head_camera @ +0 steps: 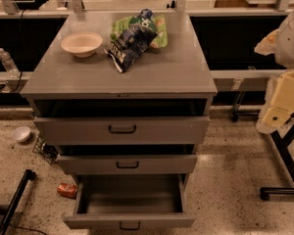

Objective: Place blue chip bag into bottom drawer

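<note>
The blue chip bag (129, 44) lies crinkled on top of the grey cabinet (176, 72), its far end resting on a bright green snack bag (158, 29). The bottom drawer (130, 223) is pulled far out at the lower middle; its inside shows nothing in it. The two drawers above are each open a little. My gripper (270, 118) is the pale cream end of the arm at the right edge, hanging beside the cabinet at a height above its top, well away from the bag and holding nothing visible.
A tan bowl (82, 44) sits left of the bag on the cabinet top. On the floor lie a red can (67, 190) and a white bowl (21, 133) at left. A water bottle (7, 62) stands far left. A black stand's legs (284, 190) are at right, and a black pole (14, 199) at lower left.
</note>
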Tool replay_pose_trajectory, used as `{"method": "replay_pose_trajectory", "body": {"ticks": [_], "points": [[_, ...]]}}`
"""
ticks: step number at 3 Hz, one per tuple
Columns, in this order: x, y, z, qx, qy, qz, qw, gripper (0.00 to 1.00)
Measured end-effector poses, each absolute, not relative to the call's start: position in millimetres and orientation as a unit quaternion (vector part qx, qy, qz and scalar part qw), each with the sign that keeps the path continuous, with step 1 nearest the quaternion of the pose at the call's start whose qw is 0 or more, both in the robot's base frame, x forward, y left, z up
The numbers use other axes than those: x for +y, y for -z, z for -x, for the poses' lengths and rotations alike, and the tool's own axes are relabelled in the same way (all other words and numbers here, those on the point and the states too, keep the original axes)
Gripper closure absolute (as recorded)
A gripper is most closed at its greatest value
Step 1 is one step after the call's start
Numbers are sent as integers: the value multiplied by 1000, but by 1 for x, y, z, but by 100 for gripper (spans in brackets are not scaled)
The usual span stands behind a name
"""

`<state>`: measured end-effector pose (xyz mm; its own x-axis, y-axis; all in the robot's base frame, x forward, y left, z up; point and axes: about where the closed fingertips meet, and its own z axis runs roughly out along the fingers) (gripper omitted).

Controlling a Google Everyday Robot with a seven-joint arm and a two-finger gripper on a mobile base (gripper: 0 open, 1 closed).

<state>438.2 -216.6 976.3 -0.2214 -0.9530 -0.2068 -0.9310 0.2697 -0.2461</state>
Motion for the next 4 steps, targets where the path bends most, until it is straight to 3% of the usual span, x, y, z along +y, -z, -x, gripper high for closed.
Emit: {"method": "replay_pose_trajectory", "body": {"ticks": [1,4], "points": [[-217,-976,-438,781,35,603,159,0],[-159,-967,-528,660,69,681,311,0]]}}
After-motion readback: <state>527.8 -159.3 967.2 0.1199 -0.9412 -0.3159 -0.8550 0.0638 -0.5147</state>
